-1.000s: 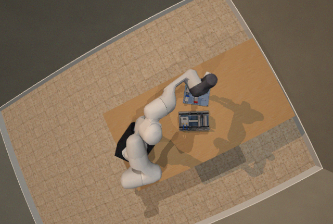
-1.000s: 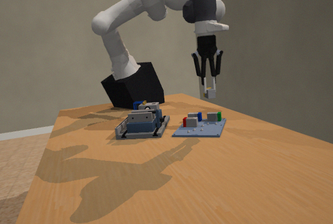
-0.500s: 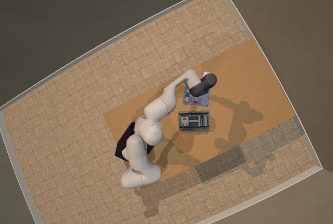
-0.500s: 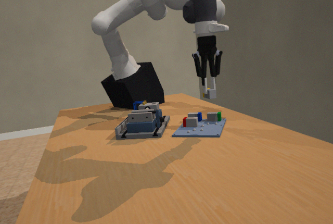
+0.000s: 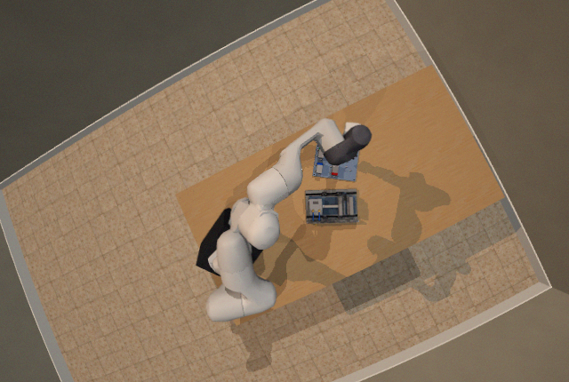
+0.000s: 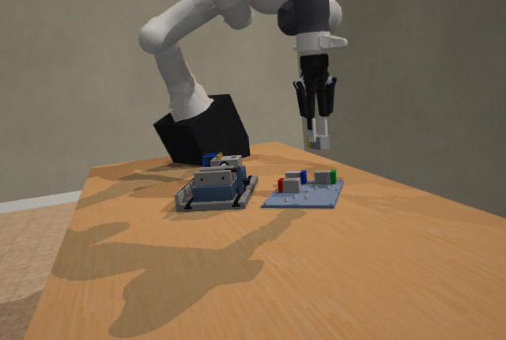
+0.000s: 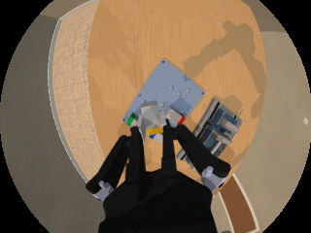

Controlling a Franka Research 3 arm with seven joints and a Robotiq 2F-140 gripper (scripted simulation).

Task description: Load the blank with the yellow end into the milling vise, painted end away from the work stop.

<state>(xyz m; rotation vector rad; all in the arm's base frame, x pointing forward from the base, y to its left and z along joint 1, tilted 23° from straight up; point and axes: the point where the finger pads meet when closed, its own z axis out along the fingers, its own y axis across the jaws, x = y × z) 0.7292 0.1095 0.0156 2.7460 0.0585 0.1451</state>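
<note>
Overhead, gripper [image 6: 318, 134] [image 7: 152, 117] clamped on yellow-ended blank [image 6: 321, 141] [image 7: 150, 116], aloft. Below: infeed plate [image 5: 347, 173] [image 6: 302, 200] [image 7: 162, 78], three other blanks aboard. Vise [image 5: 331, 220] [image 6: 212, 206] [image 7: 214, 133] left of plate, from the exterior side.

wooden table [image 5: 404, 139] [image 6: 326, 255] [image 7: 121, 39] (vise [image 5: 331, 220] [image 6: 212, 206] [image 7: 212, 133], plate [image 5: 348, 174] [image 6: 300, 201] [image 7: 162, 80] on it)
</note>
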